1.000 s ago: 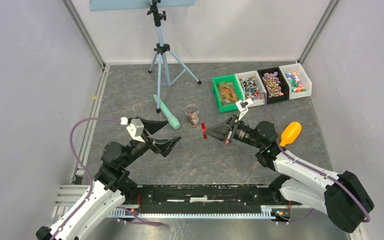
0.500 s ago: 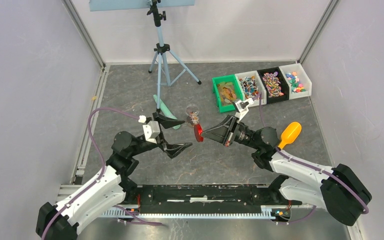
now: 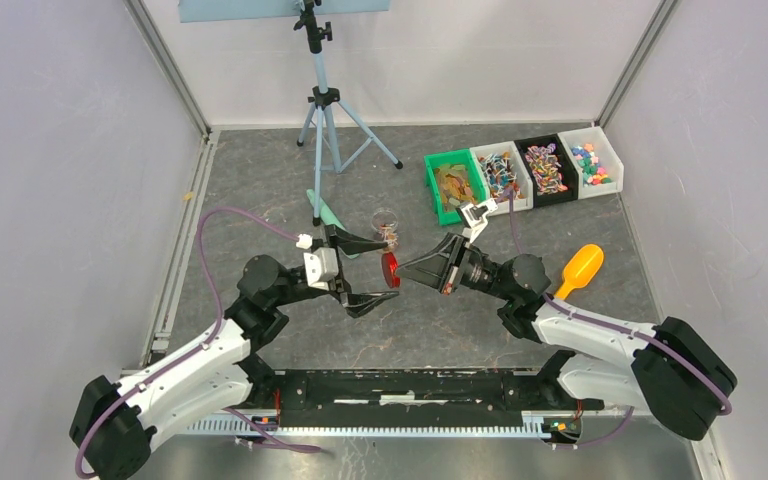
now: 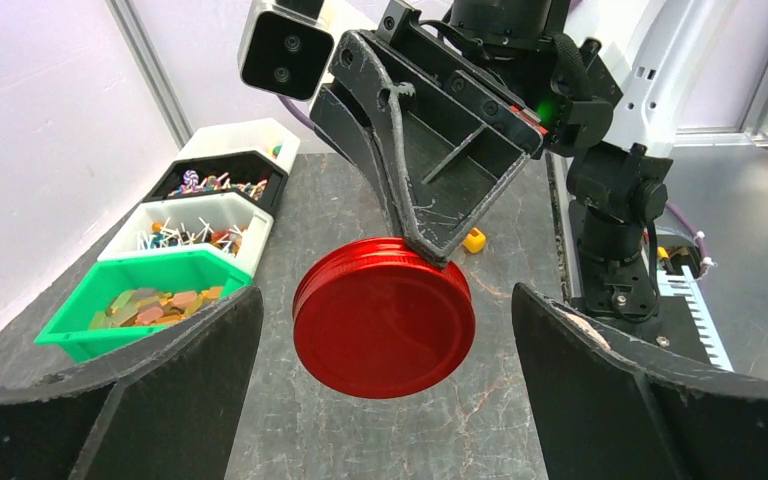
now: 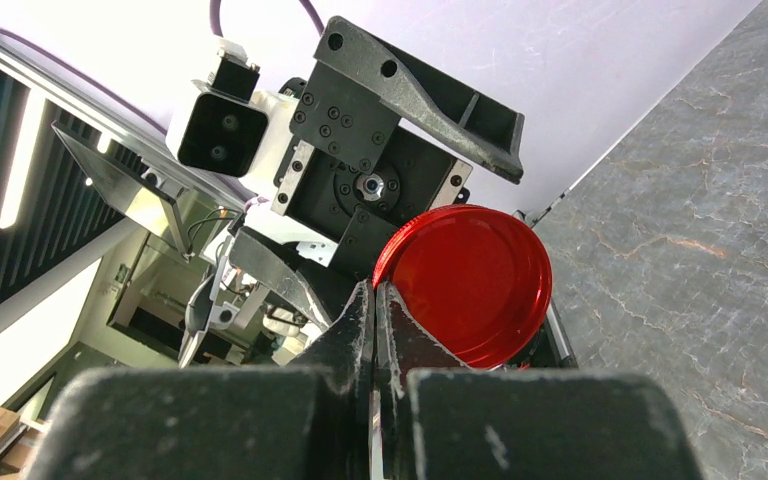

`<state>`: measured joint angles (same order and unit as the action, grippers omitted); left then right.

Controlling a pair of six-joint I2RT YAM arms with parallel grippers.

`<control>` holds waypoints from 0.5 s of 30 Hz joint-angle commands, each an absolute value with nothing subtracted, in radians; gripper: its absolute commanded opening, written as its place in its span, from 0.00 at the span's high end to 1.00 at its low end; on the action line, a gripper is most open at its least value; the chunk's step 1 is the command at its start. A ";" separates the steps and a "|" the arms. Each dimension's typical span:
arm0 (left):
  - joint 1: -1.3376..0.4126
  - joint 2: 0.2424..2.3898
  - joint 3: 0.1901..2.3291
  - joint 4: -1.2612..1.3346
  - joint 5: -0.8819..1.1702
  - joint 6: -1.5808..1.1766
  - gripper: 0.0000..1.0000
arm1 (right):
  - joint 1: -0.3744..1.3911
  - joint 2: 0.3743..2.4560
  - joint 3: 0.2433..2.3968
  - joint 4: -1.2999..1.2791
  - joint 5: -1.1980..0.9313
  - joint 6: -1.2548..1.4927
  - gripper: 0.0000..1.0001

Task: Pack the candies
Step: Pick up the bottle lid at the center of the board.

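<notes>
Handover in mid-air: within the last second the left gripper has swung in from the left, and its wide-spread fingers now stand either side of the red lid without touching it. The right gripper has carried that lid leftward and pinches its rim, fingers nearly together.

The lid looks about to change hands, a step toward capping the small jar just behind the two grippers.

The candies sit mostly in the row of bins at the far right of the table, well apart from the arms (a few colours show inside the jar).

Only the overhead view shows the jar. Only the left wrist view shows the lid hanging clear above the table, with a gap on both sides.
</notes>
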<state>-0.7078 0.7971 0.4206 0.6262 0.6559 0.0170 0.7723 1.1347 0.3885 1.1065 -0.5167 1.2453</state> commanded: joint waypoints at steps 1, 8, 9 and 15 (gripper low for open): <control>-0.716 0.802 0.451 0.677 0.651 0.100 0.00 | 0.778 1.132 0.411 1.170 -0.497 1.252 1.00; -0.716 0.782 0.433 0.674 0.638 0.103 0.03 | 0.777 1.136 0.412 1.175 -0.491 1.251 1.00; -0.716 0.780 0.431 0.673 0.639 0.102 0.03 | 0.777 1.138 0.411 1.176 -0.491 1.252 1.00; -0.716 0.785 0.434 0.660 0.663 0.099 0.07 | 0.778 1.148 0.408 1.203 -0.491 1.267 1.00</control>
<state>-0.7094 0.7918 0.4206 0.6266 0.6544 0.0483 0.7723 1.1465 0.3885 1.1297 -0.5041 1.2568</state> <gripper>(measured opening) 0.948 0.006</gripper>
